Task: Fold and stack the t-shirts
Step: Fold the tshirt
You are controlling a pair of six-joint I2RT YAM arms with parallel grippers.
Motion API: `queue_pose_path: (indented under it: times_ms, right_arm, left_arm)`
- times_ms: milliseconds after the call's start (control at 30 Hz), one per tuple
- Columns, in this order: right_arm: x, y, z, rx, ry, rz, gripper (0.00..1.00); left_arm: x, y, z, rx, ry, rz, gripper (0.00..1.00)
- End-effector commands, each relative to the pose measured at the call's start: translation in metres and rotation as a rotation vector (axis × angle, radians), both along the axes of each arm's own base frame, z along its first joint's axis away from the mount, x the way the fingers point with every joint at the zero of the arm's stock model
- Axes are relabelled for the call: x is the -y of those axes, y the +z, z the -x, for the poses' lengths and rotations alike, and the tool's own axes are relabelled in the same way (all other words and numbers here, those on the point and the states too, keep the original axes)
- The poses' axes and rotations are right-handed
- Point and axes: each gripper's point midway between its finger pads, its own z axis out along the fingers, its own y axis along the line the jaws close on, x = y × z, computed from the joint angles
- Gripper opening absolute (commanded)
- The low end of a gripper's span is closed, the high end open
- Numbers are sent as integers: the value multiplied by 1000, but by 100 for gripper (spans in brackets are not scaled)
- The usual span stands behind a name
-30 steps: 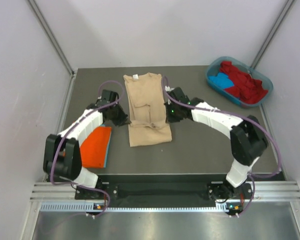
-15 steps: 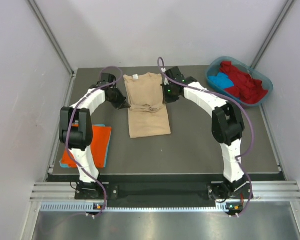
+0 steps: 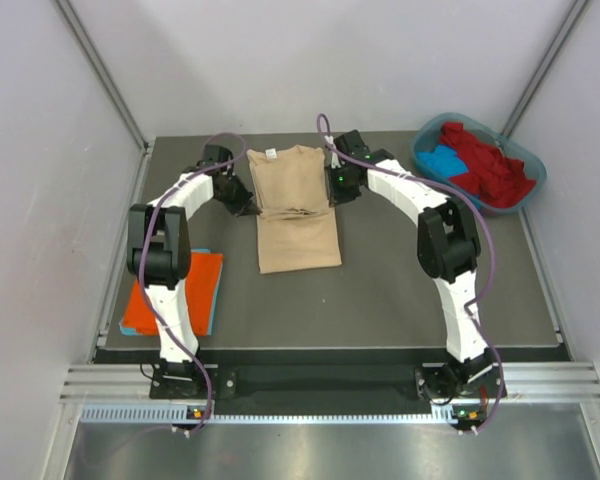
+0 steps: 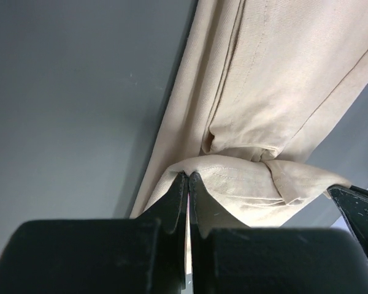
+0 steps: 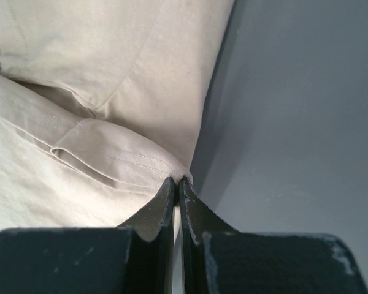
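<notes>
A beige t-shirt [image 3: 298, 240] lies lengthwise at the middle back of the table, its white neck label at the far end. My left gripper [image 3: 250, 208] is shut on the shirt's hem at its left side, and my right gripper [image 3: 328, 196] is shut on the hem at its right side. The lifted hem hangs doubled over the shirt's middle. In the left wrist view the gripper [image 4: 188, 174] pinches a stitched edge of the beige cloth [image 4: 264, 73]. The right wrist view shows the same: gripper [image 5: 176, 179] closed on a stitched corner of the cloth [image 5: 110, 61].
A folded orange t-shirt [image 3: 197, 310] lies on a blue one [image 3: 216, 292] at the table's near left. A teal tub [image 3: 417, 155] at the back right holds red shirts [image 3: 490, 165] and a blue one [image 3: 442, 162]. Grey walls close in the table.
Both grippers have carried the beige shirt's hem away from the arm bases toward the collar, and the shirt's near edge has drawn back. The arms now stretch further out.
</notes>
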Motion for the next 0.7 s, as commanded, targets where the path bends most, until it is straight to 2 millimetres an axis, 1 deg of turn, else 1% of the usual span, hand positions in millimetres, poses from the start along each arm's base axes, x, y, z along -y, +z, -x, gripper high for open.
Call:
queue_pose_path:
  times_ms: [0,33,67,100,133,167,200,233,267,333,367,400,433,467,500,533,567,600,633,667]
  right_arm:
    - [-4,19,-25,81,17,-24,0]
    - [-5,21,-28,86,16,-31,1]
    - [-5,21,-29,88,18,-31,2]
    - [-7,20,-32,97,25,-34,4]
    - [-9,21,-33,101,35,-44,7]
    - [-12,25,-36,117,46,-49,12]
    - [-12,23,-37,120,59,-40,13]
    - [-11,32,-43,141,49,-31,14]
    - [-6,31,-44,136,39,-14,18]
    - [3,35,-40,124,31,9,23]
    - [6,36,-37,125,24,17,29]
    - [8,53,-35,153,6,3,30]
    - [12,46,-27,133,5,10,31]
    - [12,59,-23,150,6,-9,31]
    - [10,62,-20,155,6,-22,30]
    - [11,54,-12,130,10,-24,28]
    - [11,55,-9,131,12,-28,27]
    - [8,61,-7,148,19,-41,24]
    - [8,54,-1,130,27,-44,21]
    - [6,52,0,126,32,-50,17]
  left_arm:
    - [-9,13,-14,50,6,-23,0]
    - [-9,13,-16,52,6,-22,0]
    - [-10,10,-14,40,6,-24,4]
    - [-11,13,-16,43,7,-29,6]
    - [-13,14,-16,41,10,-35,11]
    - [-15,18,-16,49,16,-46,14]
    - [-20,20,-16,50,30,-71,18]
    - [-25,23,-16,61,38,-100,24]
    - [-30,33,-16,85,49,-123,26]
    - [-45,41,-15,108,78,-203,29]
    - [-46,52,-13,135,79,-208,30]
    - [-45,52,-8,136,70,-207,31]
    - [-38,64,-8,188,39,-191,30]
    - [-34,57,2,174,19,-185,29]
    - [-29,58,6,182,3,-177,28]
    - [-18,59,10,201,-22,-165,27]
    - [-12,54,21,187,-35,-152,27]
    - [-6,53,26,188,-45,-139,26]
    - [4,51,32,188,-63,-122,25]
    - [11,47,38,194,-77,-108,24]
